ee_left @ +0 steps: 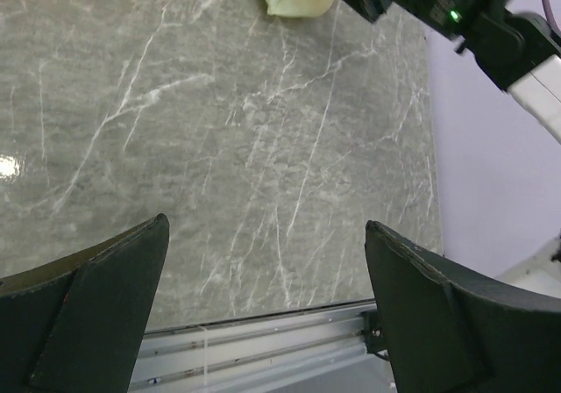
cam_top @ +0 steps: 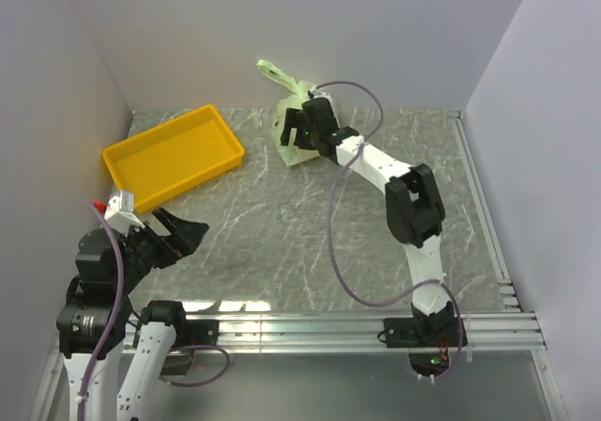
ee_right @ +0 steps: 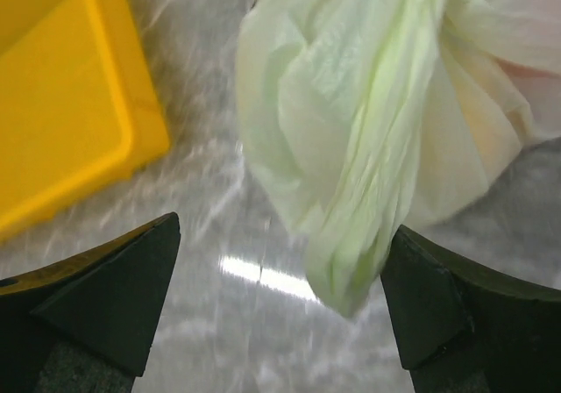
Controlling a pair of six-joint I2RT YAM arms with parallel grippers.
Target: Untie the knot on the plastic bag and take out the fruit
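The pale green plastic bag [cam_top: 289,144] stands at the back of the table, closed. Its knot [cam_top: 274,71] sticks up and to the left as a thin green tail. The fruit is hidden inside; only a faint pinkish tint shows through the plastic in the right wrist view. My right gripper [cam_top: 302,128] is open and hovers right at the bag's upper side. In the right wrist view, a twisted fold of the bag [ee_right: 377,147] hangs between the spread jaws of my right gripper [ee_right: 285,296], close to the right finger [ee_right: 456,314]. My left gripper [cam_top: 180,231] is open and empty near its base, far from the bag.
A yellow tray [cam_top: 174,153] lies at the back left, close to the bag; its corner shows in the right wrist view [ee_right: 61,103]. The left wrist view shows grey marble table [ee_left: 263,147], the metal rail [ee_left: 263,340] at the near edge, and the right arm [ee_left: 456,11].
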